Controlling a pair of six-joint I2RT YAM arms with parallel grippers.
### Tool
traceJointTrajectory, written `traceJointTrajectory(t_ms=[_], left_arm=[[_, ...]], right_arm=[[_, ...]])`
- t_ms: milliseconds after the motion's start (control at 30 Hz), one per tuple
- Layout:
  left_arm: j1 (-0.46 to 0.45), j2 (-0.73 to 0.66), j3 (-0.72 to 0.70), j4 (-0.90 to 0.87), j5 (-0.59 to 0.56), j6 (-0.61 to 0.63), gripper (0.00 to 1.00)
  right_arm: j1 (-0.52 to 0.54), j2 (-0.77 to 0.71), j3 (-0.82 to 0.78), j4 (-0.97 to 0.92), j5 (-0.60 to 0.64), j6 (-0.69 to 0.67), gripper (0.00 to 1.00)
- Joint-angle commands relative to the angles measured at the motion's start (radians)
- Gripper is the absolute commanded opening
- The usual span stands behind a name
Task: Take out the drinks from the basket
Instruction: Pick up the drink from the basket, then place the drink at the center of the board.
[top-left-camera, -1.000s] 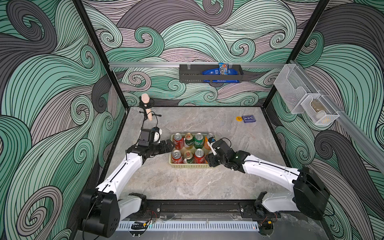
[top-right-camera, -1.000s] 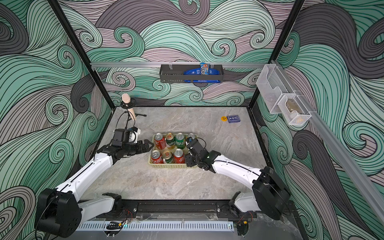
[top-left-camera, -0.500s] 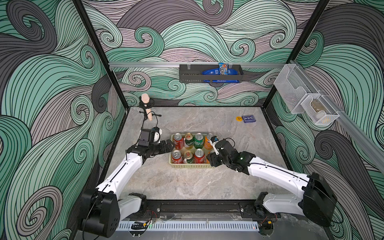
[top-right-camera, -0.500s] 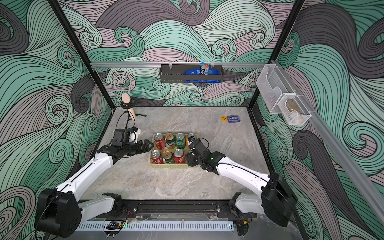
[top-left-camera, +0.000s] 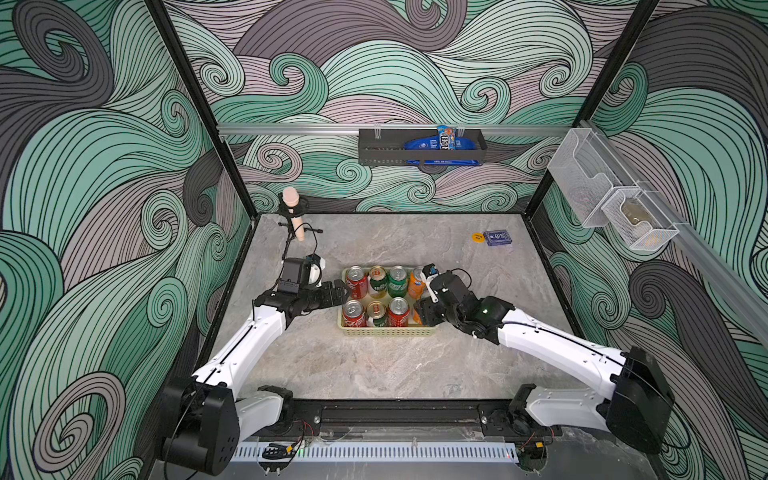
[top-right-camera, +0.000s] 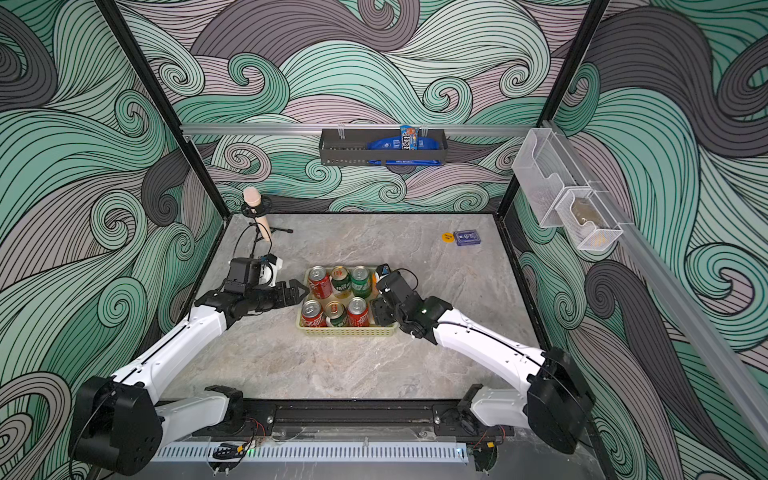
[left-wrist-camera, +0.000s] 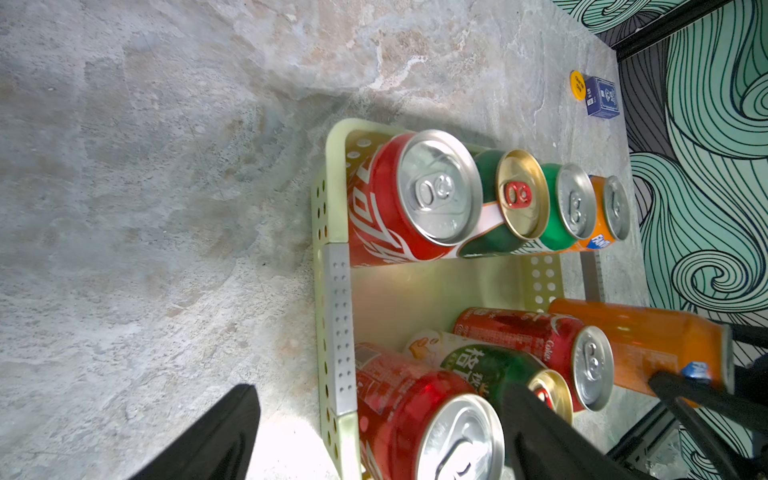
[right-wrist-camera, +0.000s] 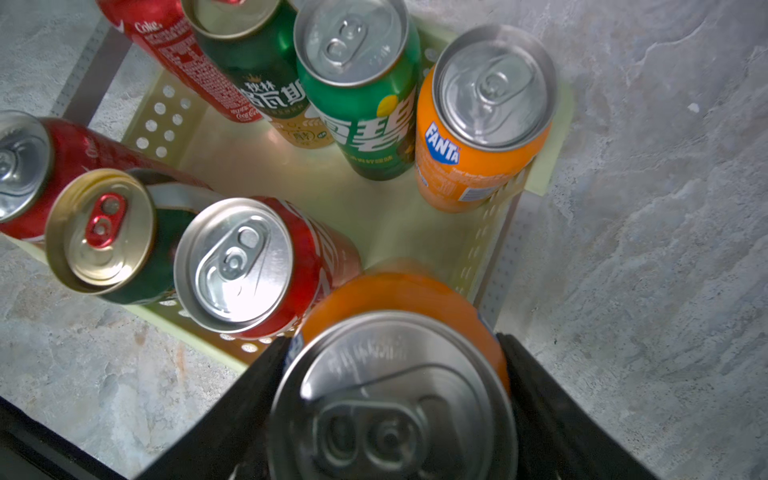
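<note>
Progress: early. No drink stands on the table yet, so all eight are left to set down.

The basket (top-left-camera: 388, 331) sits just below the middle of the frame in both top views.
- Near row, left to right: near-left red can (top-left-camera: 353, 312), near dark green can (top-left-camera: 376, 312), near-right red can (top-left-camera: 399, 311). The held orange can (right-wrist-camera: 395, 286) is at the basket's lower-right corner.
- Far row: far red can (top-left-camera: 356, 281), far dark green-and-white can (top-left-camera: 378, 281), bright green can (top-left-camera: 397, 281), far orange can (top-left-camera: 415, 284).
- Seven cans are loose in the basket and one is in the grip.
- Upper right of the tabletop: blue box (top-left-camera: 497, 238) and yellow disc (top-left-camera: 478, 237), both well apart from the basket.

Right claw (right-wrist-camera: 390, 345), bottom centre of the right wrist view: pinching the held orange can by its sides, just under the rim. I judge the can raised over the corner. Whether it clears the wall, I cannot tell.

Left claw (top-left-camera: 337, 294): fingers spread and empty, at the basket's left end, close to the far red can. Contact with the basket cannot be told.
</note>
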Motion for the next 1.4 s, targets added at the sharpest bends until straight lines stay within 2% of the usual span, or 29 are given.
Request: traceJointTrajectory(t_ms=[0,267,533,867,967,1100,1367], left_arm=[[-0.009,-0.028,0.018,-0.017,-0.003,0.002,0.94],[-0.015,-0.057,0.076,-0.051,-0.002,-0.025,0.94],[-0.034,-0.129,0.084,0.015,0.046,-0.09,0.94],[-0.072,-0.104,0.095,0.03,0.041,-0.094,0.94],[-0.089,-0.099,0.104,0.042,0.04,-0.103,0.94],[-0.139,-0.084,0.13,0.031,-0.02,-0.099,0.94],[-0.206,-0.067,0.124,0.055,-0.034,-0.126,0.94]], right_arm=[[-0.003,-0.03,0.059,0.023,0.056,-0.017,0.55],[-0.022,-0.043,0.111,0.017,0.072,-0.049,0.55],[-0.06,-0.047,0.157,0.013,0.072,-0.084,0.55],[-0.134,-0.084,0.177,-0.011,0.069,-0.124,0.55],[-0.146,-0.097,0.168,-0.021,0.078,-0.129,0.55],[-0.159,-0.117,0.135,-0.02,0.09,-0.122,0.55],[-0.169,-0.179,0.032,-0.02,0.115,-0.079,0.55]])
